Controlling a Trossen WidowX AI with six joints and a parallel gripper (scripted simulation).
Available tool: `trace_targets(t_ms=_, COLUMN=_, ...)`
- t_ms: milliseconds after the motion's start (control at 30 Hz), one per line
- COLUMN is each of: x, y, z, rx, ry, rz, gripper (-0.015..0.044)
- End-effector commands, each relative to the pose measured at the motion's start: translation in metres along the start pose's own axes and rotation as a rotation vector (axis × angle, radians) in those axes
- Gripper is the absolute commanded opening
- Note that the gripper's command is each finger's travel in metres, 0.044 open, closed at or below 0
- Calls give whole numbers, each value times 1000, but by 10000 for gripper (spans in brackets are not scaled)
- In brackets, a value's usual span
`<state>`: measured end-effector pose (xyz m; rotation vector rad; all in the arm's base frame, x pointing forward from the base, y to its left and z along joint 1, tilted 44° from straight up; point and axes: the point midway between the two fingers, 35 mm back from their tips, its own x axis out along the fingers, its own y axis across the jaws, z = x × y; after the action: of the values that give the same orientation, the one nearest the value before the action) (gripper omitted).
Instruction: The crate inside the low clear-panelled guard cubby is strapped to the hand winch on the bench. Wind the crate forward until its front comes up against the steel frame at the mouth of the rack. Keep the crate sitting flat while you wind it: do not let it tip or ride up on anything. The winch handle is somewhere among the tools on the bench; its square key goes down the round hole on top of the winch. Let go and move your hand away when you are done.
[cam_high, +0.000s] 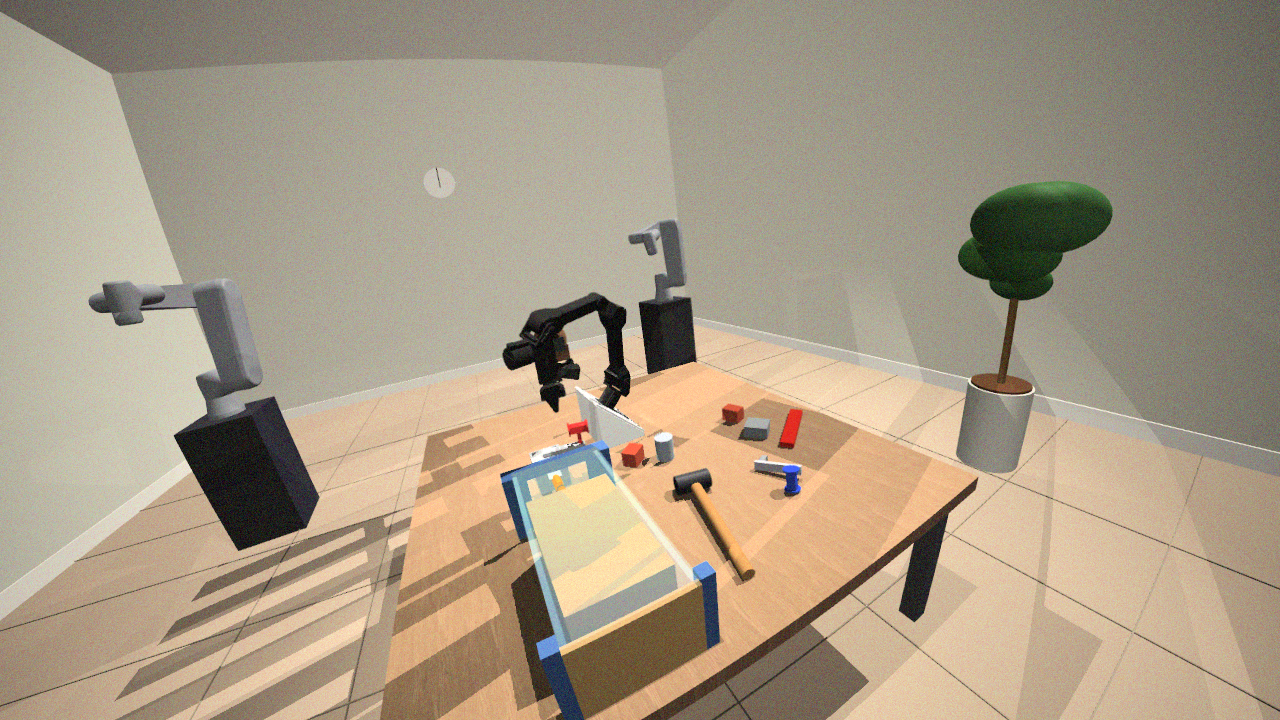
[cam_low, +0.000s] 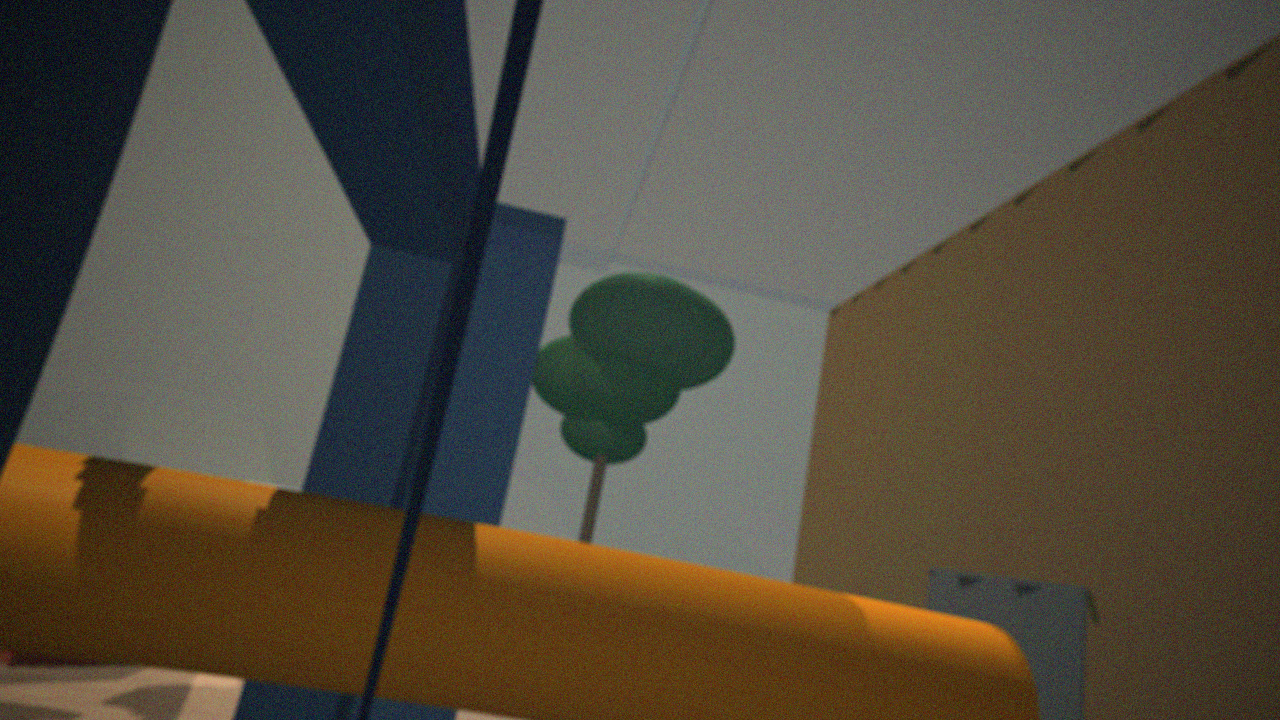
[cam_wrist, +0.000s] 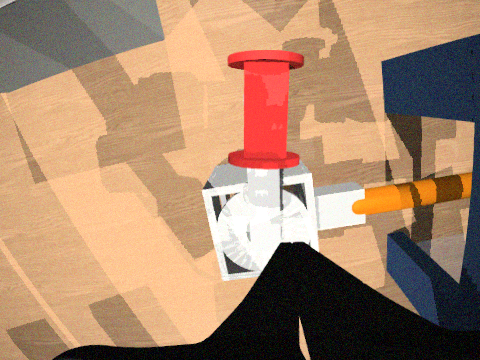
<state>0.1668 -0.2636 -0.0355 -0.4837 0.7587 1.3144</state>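
The gripper (cam_high: 553, 404) (cam_wrist: 292, 244) is closed on nothing, fingertips together beside the red winch handle (cam_high: 578, 430) (cam_wrist: 266, 110). The handle stands on the winch (cam_high: 554, 453) (cam_wrist: 215, 235), presumably seated for cranking; the crate (cam_high: 595, 537) lies inside the cubby (cam_high: 640, 651).

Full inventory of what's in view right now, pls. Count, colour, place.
guard cubby: 1, clear panels, blue posts, near end of bench
crate: 1, pale yellow, inside cubby
winch: 1, white, outside cubby's far end
strap: 1, orange, from winch into cubby
red-gripped handle: 1, at winch
panel: 1, white, beside winch
blocks: 2 red, 1 grey, on bench
cylinder: 1, grey-white, by nearer red block
bar: 1, red, right of grey block
mallet: 1, black head, brown handle, right of cubby
blue-gripped handle: 1, beyond mallet
plant: 1, green, beyond bench
background arms: 2, grey, on black pedestals
clock: 1, white, wall
arm: 1, black, behind winch
hand: 1, black, shut, empty
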Motion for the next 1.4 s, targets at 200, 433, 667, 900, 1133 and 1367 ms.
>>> trace_targets(t_ms=200, x=0, y=1, z=0, rx=2, ry=6, rz=11, gripper=0)
trace_targets(t_ms=433, x=0, y=1, z=0, rx=2, ry=6, rz=11, gripper=0)
trace_targets(t_ms=667, x=0, y=1, z=0, rx=2, ry=6, rz=11, gripper=0)
trace_targets(t_ms=900, x=0, y=1, z=0, rx=2, ry=6, rz=11, gripper=0)
trace_targets(t_ms=1133, x=2, y=0, z=7, rx=4, ry=67, rz=18, gripper=79)
trace_targets(t_ms=1367, x=12, y=5, z=40, rx=28, ry=371, rz=24, gripper=263)
